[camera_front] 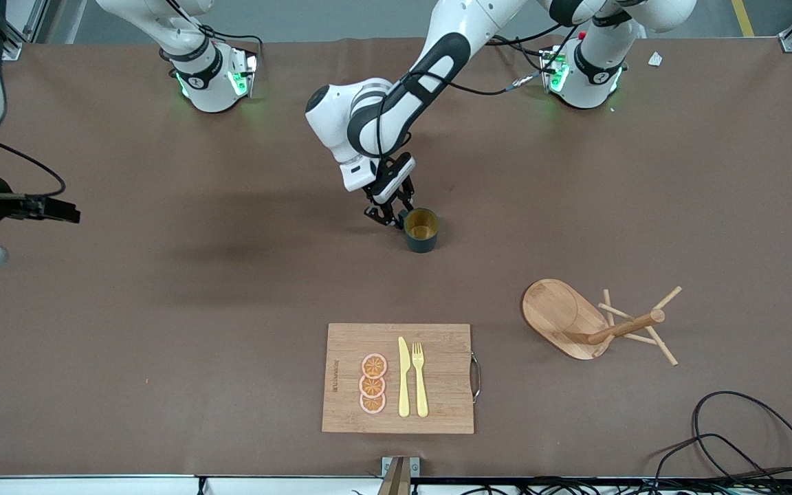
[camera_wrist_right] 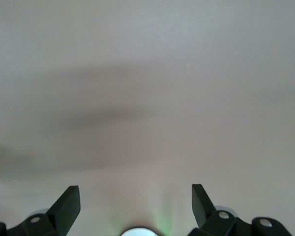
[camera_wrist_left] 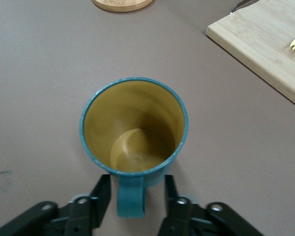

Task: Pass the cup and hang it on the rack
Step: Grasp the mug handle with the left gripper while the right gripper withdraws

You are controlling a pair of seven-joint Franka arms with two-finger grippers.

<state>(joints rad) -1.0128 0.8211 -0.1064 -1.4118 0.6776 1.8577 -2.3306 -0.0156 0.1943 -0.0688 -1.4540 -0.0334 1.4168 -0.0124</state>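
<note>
we see the small dark teal mug with a mustard-yellow inside (camera_front: pixel 421 229) standing upright near the middle of the brown tabletop (camera_front: pixel 162 330), its mouth up. the left gripper (camera_front: pixel 390 216) is down at the mug, on the side away from the front camera. in the left wrist view its two black fingers (camera_wrist_left: pixel 101 196) stand one on each side of the mug's small handle (camera_wrist_left: pixel 131 199), with a narrow gap showing between each finger and the handle, so we see the claw partly open around the handle and not gripping it.

the light wooden mug tree with an oval base (camera_front: pixel 564 317) stands upright toward the left arm's end of the tabletop, nearer the front camera than the mug, its pegs (camera_front: pixel 643 323) pointing out to several sides. the rectangular bamboo cutting board (camera_front: pixel 399 378) sits by the tabletop's edge nearest the front camera, carrying orange slices (camera_front: pixel 372 383), a yellow knife (camera_front: pixel 403 378) and a yellow fork (camera_front: pixel 420 378).

the right gripper (camera_front: pixel 59 209) is moving over the right arm's end of the tabletop, its fingers wide apart and empty.
</note>
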